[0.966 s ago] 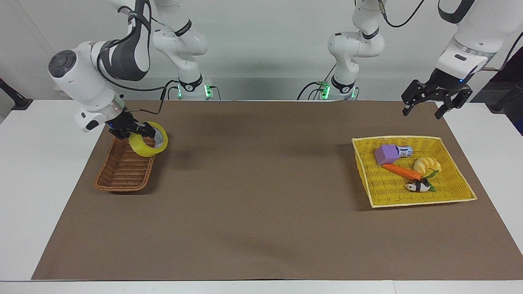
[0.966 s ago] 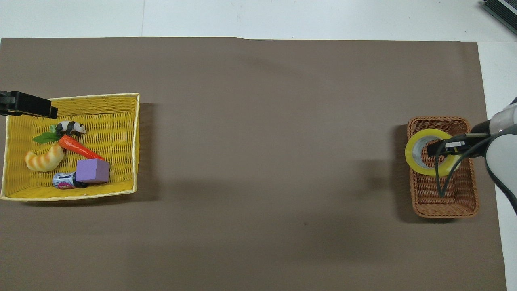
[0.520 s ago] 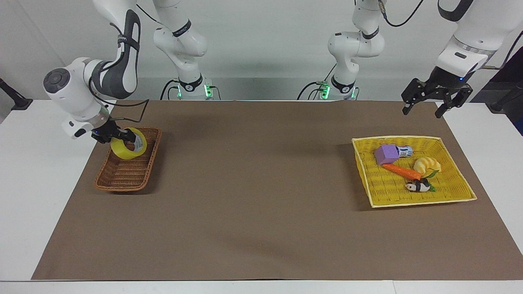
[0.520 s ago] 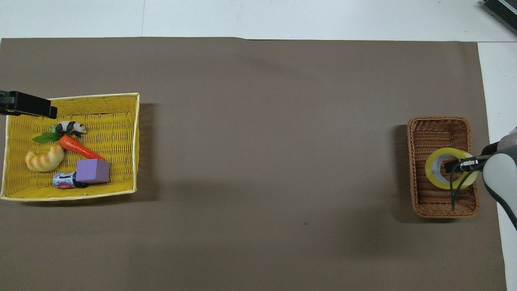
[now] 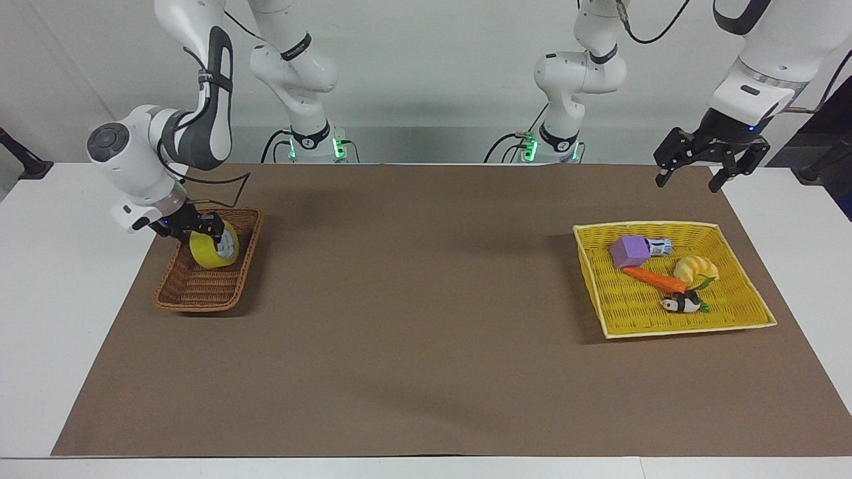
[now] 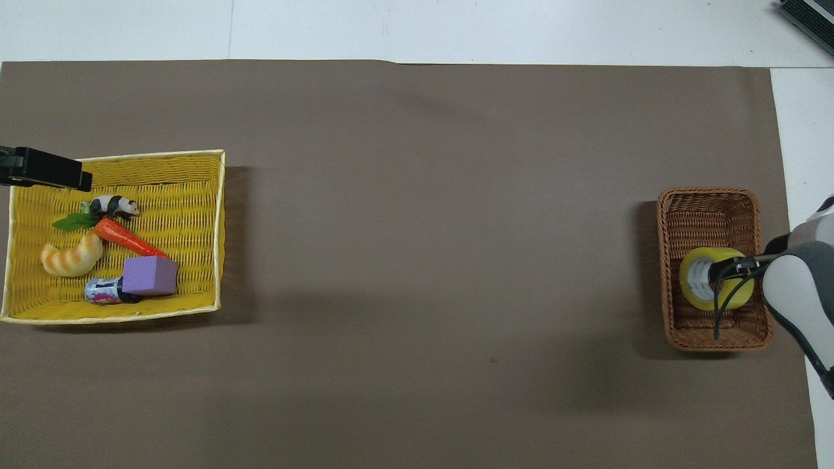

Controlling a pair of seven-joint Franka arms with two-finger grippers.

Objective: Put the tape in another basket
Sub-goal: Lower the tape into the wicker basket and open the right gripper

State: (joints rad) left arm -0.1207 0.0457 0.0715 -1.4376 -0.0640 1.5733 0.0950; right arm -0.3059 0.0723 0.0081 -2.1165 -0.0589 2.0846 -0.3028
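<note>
The yellow tape (image 5: 214,249) (image 6: 709,287) stands on edge, leaning, inside the brown wicker basket (image 5: 192,291) (image 6: 707,203) at the right arm's end of the table. It sits in the half of the basket nearer the robots. My right gripper (image 5: 192,228) (image 6: 727,268) is low over the basket at the roll's upper rim, its fingers spread and the roll resting on the weave. My left gripper (image 5: 687,181) (image 6: 40,169) hangs open and holding nothing, above the yellow tray, waiting.
The rectangular yellow woven tray (image 5: 655,320) (image 6: 171,174) lies at the left arm's end. It holds a purple block (image 5: 629,251), a small bottle, a carrot (image 5: 655,279), a croissant toy (image 5: 695,269) and a panda figure (image 5: 679,305). A brown mat covers the table.
The right gripper carried the tape from above the basket's rim down into the basket, toward the robots, and spread its fingers. The roll now sits lower. The left arm stayed still.
</note>
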